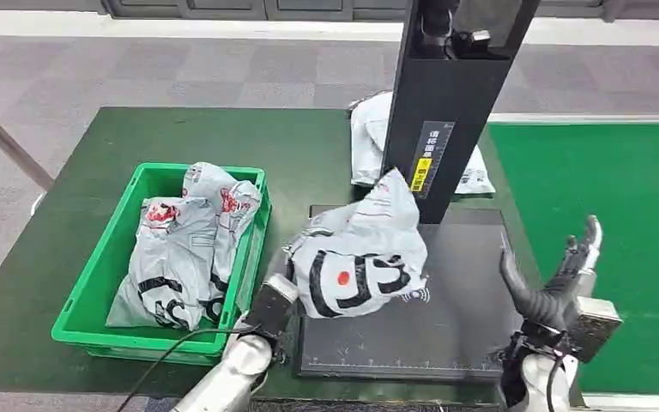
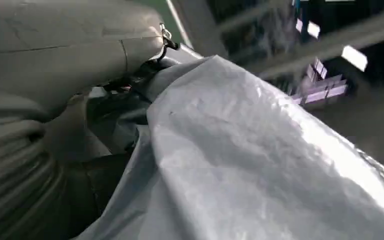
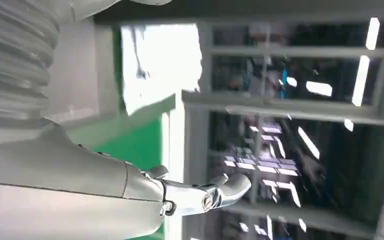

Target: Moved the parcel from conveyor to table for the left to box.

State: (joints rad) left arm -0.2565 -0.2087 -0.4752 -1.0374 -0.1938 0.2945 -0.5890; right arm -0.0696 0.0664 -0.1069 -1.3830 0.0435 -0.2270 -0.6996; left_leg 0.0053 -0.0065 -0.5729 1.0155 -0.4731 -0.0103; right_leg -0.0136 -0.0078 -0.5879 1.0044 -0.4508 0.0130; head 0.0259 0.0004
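The left hand (image 1: 272, 302) has hold of the grey poly mailer parcel (image 1: 359, 257) at its near-left edge, lifting it so it hangs just above the dark scanner plate (image 1: 446, 326); the left wrist view has the bag's plastic bunched right against the thumb, so the grip looks firm enough. The parcel sits between the green crate (image 1: 94, 283) and the black scanner post (image 1: 446, 103), prob. held there so its label faces the reader before boxing. The right hand (image 1: 562, 275) is raised off to the side, fingers spread, holding nothing (likely parked clear of the left arm's path); right wrist view agrees. The crate already has similar mailers (image 1: 184, 245) in it; one more mailer (image 1: 369, 142) lies on the table behind the post. Next move, I'd judge: swing left over the crate rim w/o snagging.
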